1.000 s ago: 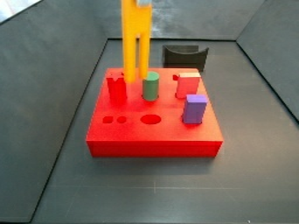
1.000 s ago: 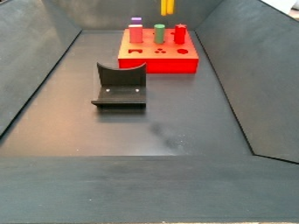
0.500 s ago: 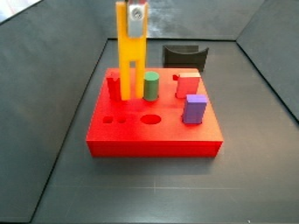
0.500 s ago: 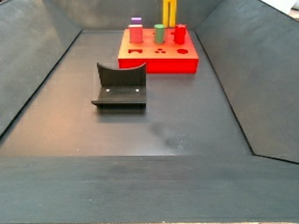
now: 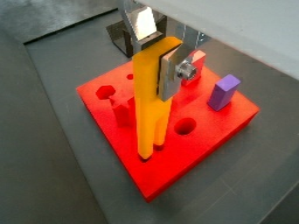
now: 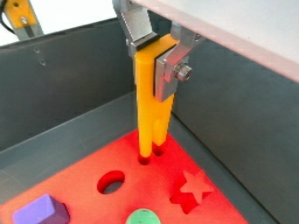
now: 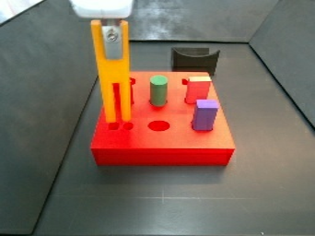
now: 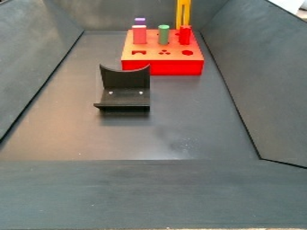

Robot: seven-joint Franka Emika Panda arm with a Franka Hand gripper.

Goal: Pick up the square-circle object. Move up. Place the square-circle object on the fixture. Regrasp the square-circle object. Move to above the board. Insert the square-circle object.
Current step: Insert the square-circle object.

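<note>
since the earlier frames, your gripper [image 7: 110, 35] carried the square-circle object [image 7: 113, 78] from the back of the board [image 7: 172, 140] down toward its front-left corner.

- gripper: clenched on the square-circle object's joined upper end, fingers [image 5: 170, 72] flat against it, above the board's left edge.
- square-circle object: upright, prong tips at or just inside the small holes in a wrist view [image 6: 149, 114]; depth not readable.
- fixture [image 8: 122, 88]: empty, well apart from the board.

progress, as you may judge: pickup, fixture placement, regrasp and transfer look done; the insertion appeared begun, with seating and release left.
</note>
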